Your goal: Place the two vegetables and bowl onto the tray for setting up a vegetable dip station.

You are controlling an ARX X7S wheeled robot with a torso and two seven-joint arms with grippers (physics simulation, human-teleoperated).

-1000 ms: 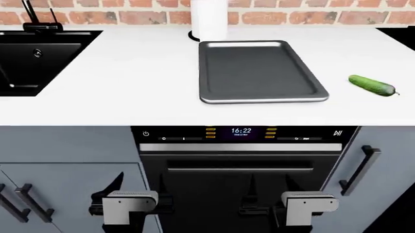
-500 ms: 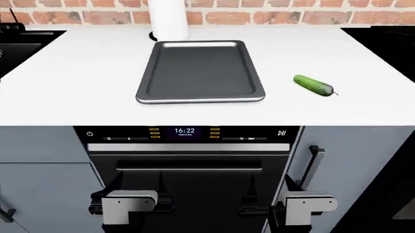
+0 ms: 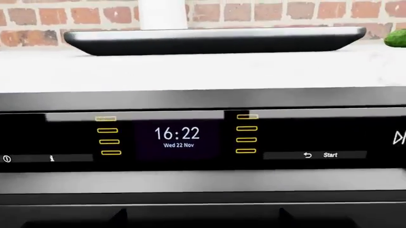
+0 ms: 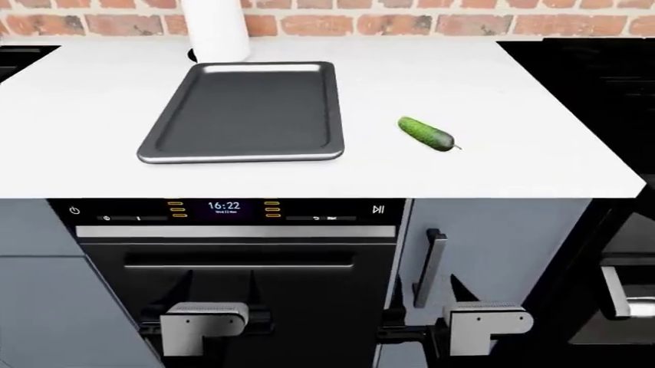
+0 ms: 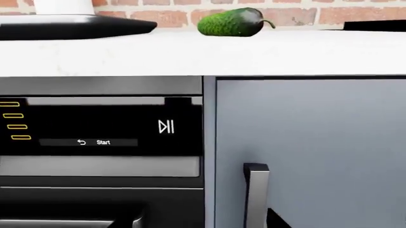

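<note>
Both grippers, left (image 4: 205, 326) and right (image 4: 481, 322), hang low before the oven, empty; jaw spread unreadable.

Head view: cucumber (image 4: 425, 133) lies right of tray (image 4: 241, 153), mid-counter, apart. Carrot, bowl unseen.

Left wrist: tray rim, cucumber's edge.

Right wrist: cucumber ahead. Judgement: raise right arm, approach crosswise.

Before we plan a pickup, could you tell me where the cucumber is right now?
In the head view the cucumber lies on the white counter, right of the tray and apart from it, above the grey cabinet door.

white counter (image 4: 511, 146) | on it: tray (image 4: 245, 107), cucumber (image 4: 426, 133), white cylinder (image 4: 215, 27)
</note>
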